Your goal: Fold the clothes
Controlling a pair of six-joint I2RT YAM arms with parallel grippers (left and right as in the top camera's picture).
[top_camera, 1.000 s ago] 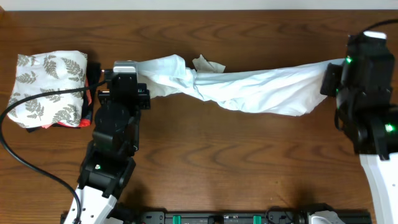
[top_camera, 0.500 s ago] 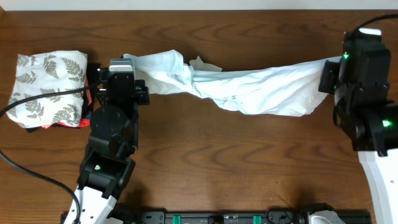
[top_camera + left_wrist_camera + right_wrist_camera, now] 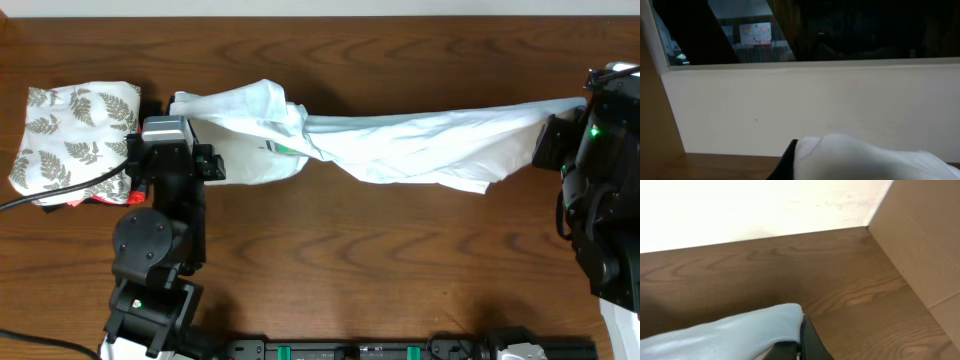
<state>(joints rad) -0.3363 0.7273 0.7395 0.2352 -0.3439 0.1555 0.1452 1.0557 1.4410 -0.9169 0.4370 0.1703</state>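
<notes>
The white T-shirt (image 3: 400, 145) hangs stretched between my two arms across the back of the table, twisted near its left third, with a bit of its green print (image 3: 283, 150) showing. My left gripper (image 3: 180, 105) is shut on its left end; in the left wrist view the white cloth (image 3: 865, 160) lies against a black finger (image 3: 787, 162). My right gripper (image 3: 560, 110) is shut on its right end; the right wrist view shows the cloth (image 3: 730, 332) pinched by a black finger (image 3: 807, 340).
A folded white cloth with grey fern leaves (image 3: 70, 140) lies at the far left on top of red and black garments (image 3: 100, 200), close to my left arm. A cardboard wall (image 3: 920, 240) stands at the right. A black rail (image 3: 350, 350) runs along the front edge.
Both arms have moved apart: the left gripper went left and the right gripper went right. The shirt is pulled longer and tauter, and its left part has opened out.
</notes>
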